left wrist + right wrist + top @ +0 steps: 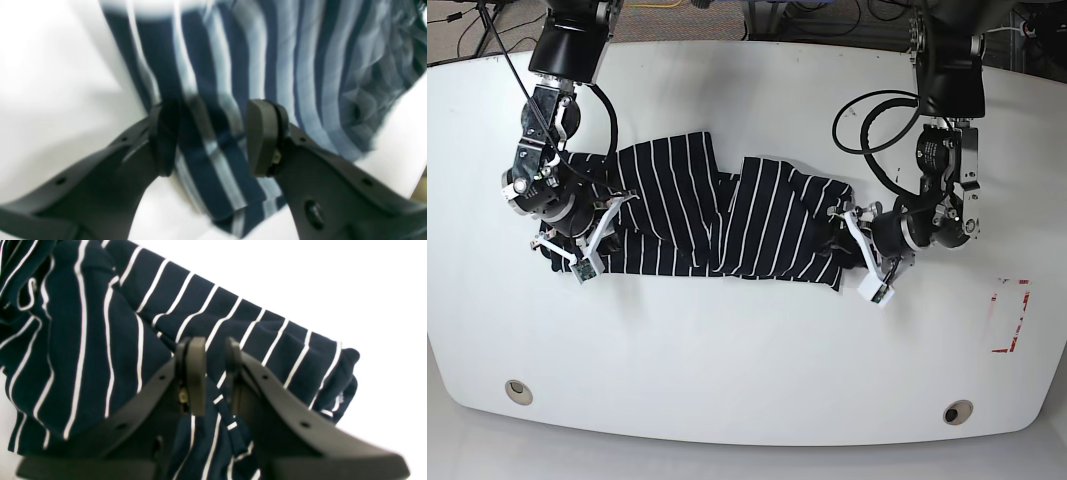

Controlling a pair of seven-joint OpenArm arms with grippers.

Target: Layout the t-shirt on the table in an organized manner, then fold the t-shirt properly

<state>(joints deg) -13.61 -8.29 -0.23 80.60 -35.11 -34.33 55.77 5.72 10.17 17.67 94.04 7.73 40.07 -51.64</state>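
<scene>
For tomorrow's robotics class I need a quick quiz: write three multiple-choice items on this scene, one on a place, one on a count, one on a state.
1. Where is the red-and-white sticker on the table in the base view?
A. right edge
B. centre
C. under the t-shirt

2. How many round grommet holes show?
A. one
B. two
C. four

3. How does the t-shirt lie?
A. neatly folded
B. hanging off the table
C. bunched between both arms

Answers:
1 A, it sits near the right rim.
2 B, one near each lower corner.
3 C, wrinkled, the right gripper has its jaws nearly closed above the fabric.

t-shirt (727, 215): black, thin white stripes
table (747, 350): glossy white
sticker (1010, 315): red and white
grommet holes (518, 390): grey
</scene>
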